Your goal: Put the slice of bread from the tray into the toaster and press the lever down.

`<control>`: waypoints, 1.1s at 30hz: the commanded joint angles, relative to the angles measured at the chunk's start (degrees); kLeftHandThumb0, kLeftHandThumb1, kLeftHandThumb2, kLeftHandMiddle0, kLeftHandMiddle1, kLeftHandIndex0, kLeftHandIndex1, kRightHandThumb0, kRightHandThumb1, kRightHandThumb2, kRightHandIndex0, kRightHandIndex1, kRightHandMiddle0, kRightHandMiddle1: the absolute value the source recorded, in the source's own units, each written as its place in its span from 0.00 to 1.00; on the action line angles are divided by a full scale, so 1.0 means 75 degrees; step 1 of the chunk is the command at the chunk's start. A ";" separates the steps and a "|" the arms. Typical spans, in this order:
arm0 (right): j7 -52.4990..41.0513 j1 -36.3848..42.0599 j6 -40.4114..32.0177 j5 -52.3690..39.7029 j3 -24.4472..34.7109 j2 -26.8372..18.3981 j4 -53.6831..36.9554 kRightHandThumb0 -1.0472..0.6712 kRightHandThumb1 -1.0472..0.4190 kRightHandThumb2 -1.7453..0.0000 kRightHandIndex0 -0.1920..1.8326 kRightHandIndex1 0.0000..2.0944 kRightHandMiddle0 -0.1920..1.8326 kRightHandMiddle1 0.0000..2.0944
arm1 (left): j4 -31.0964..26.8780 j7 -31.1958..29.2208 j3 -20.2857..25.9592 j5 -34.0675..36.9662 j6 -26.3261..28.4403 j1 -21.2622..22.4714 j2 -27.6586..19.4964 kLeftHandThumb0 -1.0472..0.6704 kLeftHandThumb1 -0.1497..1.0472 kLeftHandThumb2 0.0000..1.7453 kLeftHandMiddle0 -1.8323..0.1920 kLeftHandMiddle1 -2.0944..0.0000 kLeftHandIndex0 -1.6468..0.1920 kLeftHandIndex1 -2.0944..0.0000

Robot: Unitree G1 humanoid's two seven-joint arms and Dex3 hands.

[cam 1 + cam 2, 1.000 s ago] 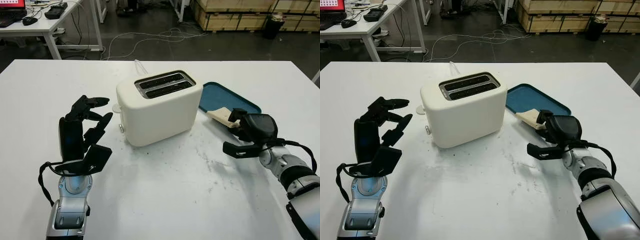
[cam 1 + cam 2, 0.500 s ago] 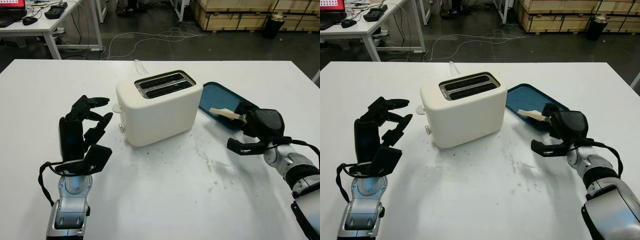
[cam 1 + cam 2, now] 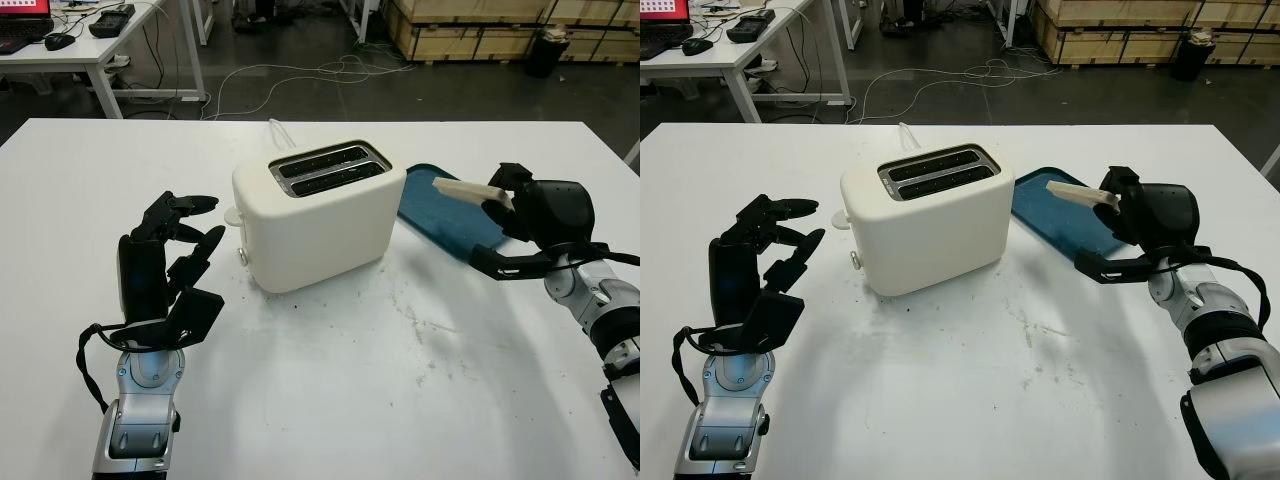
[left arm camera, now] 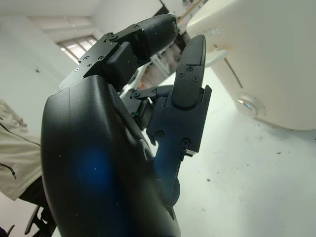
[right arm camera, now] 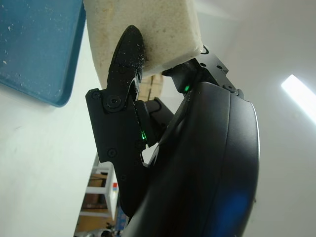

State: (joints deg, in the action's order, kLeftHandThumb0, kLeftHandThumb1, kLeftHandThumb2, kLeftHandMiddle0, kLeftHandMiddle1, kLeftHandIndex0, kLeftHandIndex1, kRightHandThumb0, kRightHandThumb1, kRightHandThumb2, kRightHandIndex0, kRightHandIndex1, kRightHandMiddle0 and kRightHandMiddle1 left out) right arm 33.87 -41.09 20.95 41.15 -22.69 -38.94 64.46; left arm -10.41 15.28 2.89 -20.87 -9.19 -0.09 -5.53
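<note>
Taking the cream toaster (image 3: 318, 212) in the middle of the white table (image 3: 330, 400) as the landmark: nearest the camera and to the toaster's left, the left hand (image 3: 165, 270) is raised above the table, held upright, fingers curled with nothing in them. To the toaster's right, the right hand (image 3: 530, 215) is lifted off the table and grips the slice of bread (image 3: 468, 190) between its fingers, the slice roughly level and hanging in the air above the blue tray (image 3: 450, 215), its free end pointing toward the toaster. The tray lies just beside the toaster's right end. The toaster's two top slots hold nothing, and a white cord (image 3: 281, 133) runs off behind it.
</note>
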 commanded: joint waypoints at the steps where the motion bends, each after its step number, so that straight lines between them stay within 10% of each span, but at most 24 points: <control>1: -0.0424 -0.0308 0.0130 -0.0360 0.0272 -0.0169 -0.0115 0.29 0.09 0.62 0.54 0.83 0.37 0.83 | -0.0017 0.0064 -0.0012 -0.0119 0.0010 -0.0008 -0.0011 0.41 0.89 0.06 0.62 0.33 0.55 0.62; 15: -0.6137 -0.2869 0.1852 -0.2374 0.1470 -0.0917 0.0142 0.26 0.09 0.75 0.50 0.83 0.40 0.83 | -0.0052 0.0072 -0.0012 -0.0171 0.0053 -0.0023 -0.0022 0.42 0.89 0.06 0.61 0.34 0.55 0.62; 25: -0.8123 -0.5217 0.1012 -0.2274 0.1205 -0.0186 0.0146 0.29 0.09 0.86 0.56 0.83 0.55 0.69 | -0.0038 0.0067 -0.0003 -0.0126 0.0030 -0.0028 -0.0019 0.42 0.89 0.06 0.62 0.34 0.55 0.62; 33: -0.8726 -0.5734 0.0964 -0.2144 0.0811 0.0950 0.0440 0.32 0.09 0.83 0.62 0.83 0.53 0.82 | -0.0036 0.0073 0.0004 -0.0117 0.0008 -0.0040 -0.0023 0.42 0.89 0.07 0.61 0.33 0.55 0.62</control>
State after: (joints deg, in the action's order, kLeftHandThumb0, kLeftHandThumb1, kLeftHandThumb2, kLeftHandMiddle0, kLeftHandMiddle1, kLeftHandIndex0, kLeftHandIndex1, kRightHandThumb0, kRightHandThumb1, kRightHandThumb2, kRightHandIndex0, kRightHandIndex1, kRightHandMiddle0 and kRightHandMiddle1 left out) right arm -31.45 -82.46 29.13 24.19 -15.82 -32.82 67.23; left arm -10.42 15.35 2.90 -20.88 -9.06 -0.12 -5.54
